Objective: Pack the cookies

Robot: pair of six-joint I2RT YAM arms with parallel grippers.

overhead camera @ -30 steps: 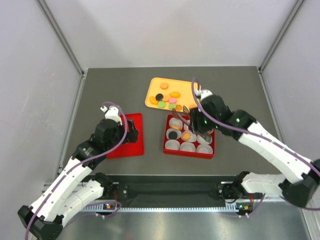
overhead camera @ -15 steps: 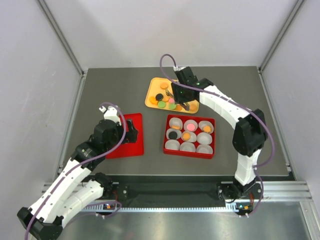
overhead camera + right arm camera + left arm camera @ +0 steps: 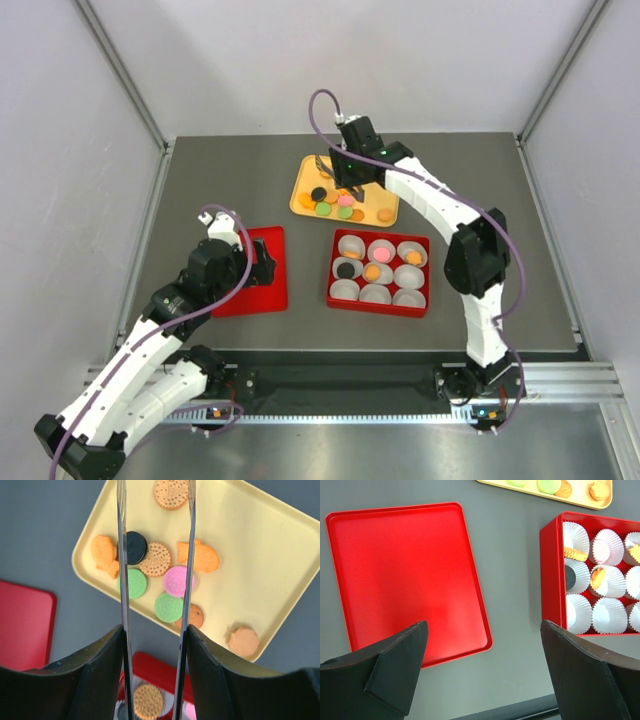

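The cookies (image 3: 340, 200) lie loose on a yellow tray (image 3: 300, 195): orange, green, pink and black discs. In the right wrist view I see a black one (image 3: 135, 547), a tan one (image 3: 156, 559), a pink one (image 3: 176, 580) and two green ones (image 3: 168, 607). My right gripper (image 3: 345, 178) hovers over them, its two thin metal blades (image 3: 121, 580) apart with nothing between them. A red box (image 3: 378, 308) of white paper cups holds several cookies, among them a pink one (image 3: 380, 250) and a black one (image 3: 347, 269). My left gripper (image 3: 262, 262) is open and empty.
A flat red lid (image 3: 250, 285) lies on the table under my left gripper, and fills the left of the left wrist view (image 3: 405, 575). The red box (image 3: 550, 575) is to its right. Grey walls enclose the table on three sides.
My right arm has swung from above the red box back to the yellow tray and on toward its far left part. One more cup holds a cookie. The left arm has not moved.
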